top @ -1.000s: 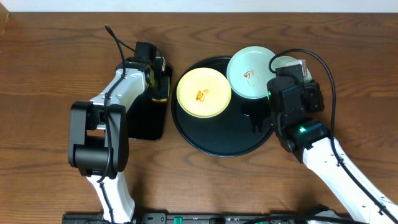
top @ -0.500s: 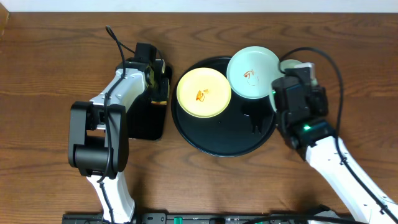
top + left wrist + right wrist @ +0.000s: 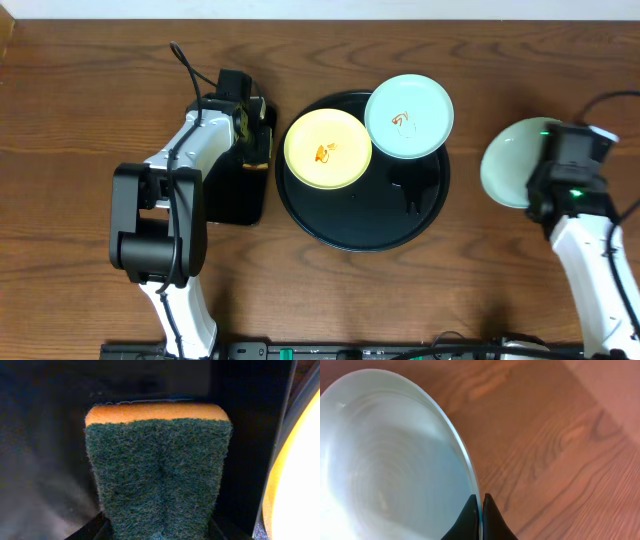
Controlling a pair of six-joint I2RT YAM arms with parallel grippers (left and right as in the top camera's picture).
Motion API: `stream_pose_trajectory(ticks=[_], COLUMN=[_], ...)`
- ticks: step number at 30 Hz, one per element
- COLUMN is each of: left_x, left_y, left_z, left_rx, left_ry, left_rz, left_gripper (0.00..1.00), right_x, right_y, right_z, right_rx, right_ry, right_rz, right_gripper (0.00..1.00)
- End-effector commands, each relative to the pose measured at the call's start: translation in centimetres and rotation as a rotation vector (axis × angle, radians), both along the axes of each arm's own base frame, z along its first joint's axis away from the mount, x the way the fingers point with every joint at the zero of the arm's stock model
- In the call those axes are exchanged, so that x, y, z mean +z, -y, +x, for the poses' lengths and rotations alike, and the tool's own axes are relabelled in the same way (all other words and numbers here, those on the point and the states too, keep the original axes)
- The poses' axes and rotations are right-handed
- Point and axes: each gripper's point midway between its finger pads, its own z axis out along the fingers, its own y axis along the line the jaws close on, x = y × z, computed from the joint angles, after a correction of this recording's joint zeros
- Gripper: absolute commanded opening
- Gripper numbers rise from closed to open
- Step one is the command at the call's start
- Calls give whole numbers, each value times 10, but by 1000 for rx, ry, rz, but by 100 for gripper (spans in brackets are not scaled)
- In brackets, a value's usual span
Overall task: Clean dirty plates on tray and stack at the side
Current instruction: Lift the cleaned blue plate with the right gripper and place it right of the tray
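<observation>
Mint plate (image 3: 510, 162) is held at the right side of the table (image 3: 90, 60), well apart from the tray (image 3: 360, 230). It is pinched at the rim by the right gripper (image 3: 481, 504), whose fingers are closed to a thin gap on the edge; whether the plate touches the wood cannot be told. No smear is seen on its face in the right wrist view. It is judged stiff, light and glossy, so likely slippery and chippable, and prone to swing in an edge pinch. Yellow plate (image 3: 328, 148) lies flat in the tray, with an orange smear at its centre. Smeared mint plate (image 3: 408, 115) is perched over the tray's far rim, where its overhanging edge is judged the easiest place to grip. Sponge (image 3: 157, 475) is seen between the left gripper's (image 3: 256, 138) fingers, apparently clamped, over the rectangular tray (image 3: 232, 200).
</observation>
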Motion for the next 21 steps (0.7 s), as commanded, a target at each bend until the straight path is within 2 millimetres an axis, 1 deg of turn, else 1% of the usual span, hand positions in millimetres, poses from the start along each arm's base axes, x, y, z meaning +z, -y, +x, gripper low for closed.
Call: stream_pose_trajectory(ticks=[1, 3, 7, 11, 17, 20, 21], left_x=[-5, -5, -6, -6, -6, -6, -6], left_y=[1, 1, 1, 1, 1, 1, 1], left_z=[-7, -7, -8, -8, -8, -8, -8], left_rx=[4, 4, 4, 4, 4, 4, 4], left_ry=[-27, -28, -30, -31, -31, -31, -31], left_rz=[-3, -3, -3, -3, -2, -3, -2], left_gripper=[47, 47, 47, 47, 47, 47, 47], right_x=[-3, -13, -37, -52, -64, -65, -64], right_y=[13, 24, 38, 50, 53, 54, 55], right_z=[0, -4, -11, -11, 3, 7, 7], right_rx=[-60, -92, -139, -172, -143, -140, -140], right_ry=[62, 47, 5, -12, 12, 22, 26], right_rz=[112, 147, 211, 226, 255, 254, 252], right_gripper=[1, 1, 1, 1, 1, 2, 4])
